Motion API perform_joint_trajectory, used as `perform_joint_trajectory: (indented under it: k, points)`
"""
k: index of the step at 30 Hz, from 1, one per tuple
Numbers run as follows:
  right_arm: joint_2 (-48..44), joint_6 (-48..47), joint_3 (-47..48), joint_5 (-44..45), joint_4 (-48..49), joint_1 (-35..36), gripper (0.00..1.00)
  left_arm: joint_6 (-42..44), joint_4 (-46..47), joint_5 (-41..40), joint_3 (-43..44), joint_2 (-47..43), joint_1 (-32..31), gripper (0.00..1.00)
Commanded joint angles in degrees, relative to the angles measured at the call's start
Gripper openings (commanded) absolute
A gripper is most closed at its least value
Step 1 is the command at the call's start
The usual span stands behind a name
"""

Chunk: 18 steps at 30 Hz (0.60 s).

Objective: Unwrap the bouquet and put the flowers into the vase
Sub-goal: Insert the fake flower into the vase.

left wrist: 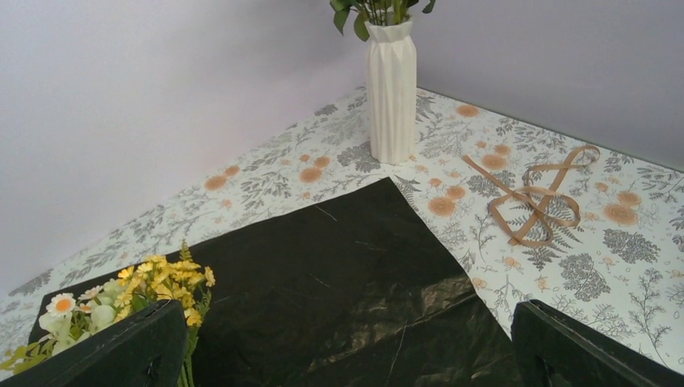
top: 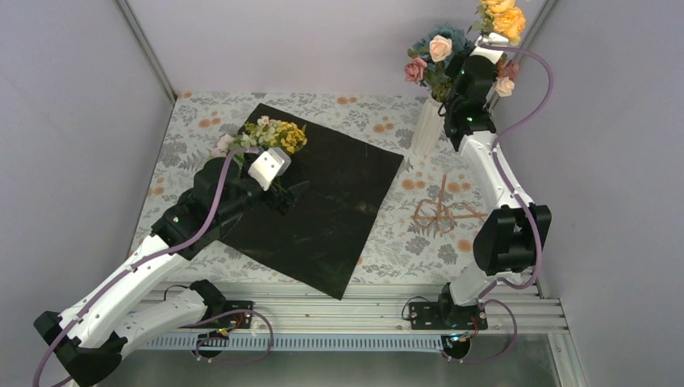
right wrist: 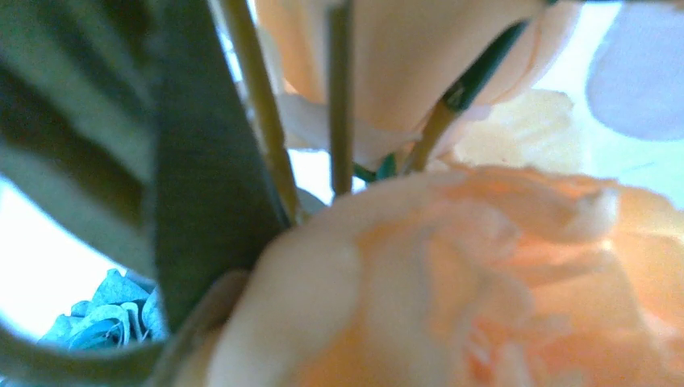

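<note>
Found left gripper (left wrist: 348,322) spread wide above black sheet (top: 339,201), grasping nothing, beside yellow flowers (left wrist: 165,278). Found right gripper (top: 456,81) clenched among blooms (top: 440,48) over vase (top: 426,127); grasp unconfirmed.

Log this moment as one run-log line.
stage: flowers partly in vase | left end effector: open, over black sheet, beside yellow sprig | right end effector: shut, among flowers above vase, grip hidden | ribbon: on tablecloth

No legible text or labels anywhere.

The black sheet (left wrist: 339,274) looks faintly glossy and crinkled, the vase (left wrist: 391,89) matt, perhaps ceramic.
</note>
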Motion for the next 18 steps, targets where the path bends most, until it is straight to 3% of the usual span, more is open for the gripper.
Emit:
perform_joint_trajectory:
  k: [1, 10, 18]
  points:
    - [0.40, -0.72, -1.76, -0.09, 0.86, 0.14, 0.04, 0.47, 0.97, 0.75, -0.42, -0.73, -0.11, 1.00]
    - [0.41, 0.70, -3.90, -2.02, 0.23, 0.13, 0.08, 0.45, 0.94, 0.88, -0.39, -0.07, -0.12, 1.00]
    - [3.18, 0.96, 8.16, 0.22, -9.97, 0.22, 0.04, 0.36, 1.07, 1.91, -0.33, 0.51, -0.11, 1.00]
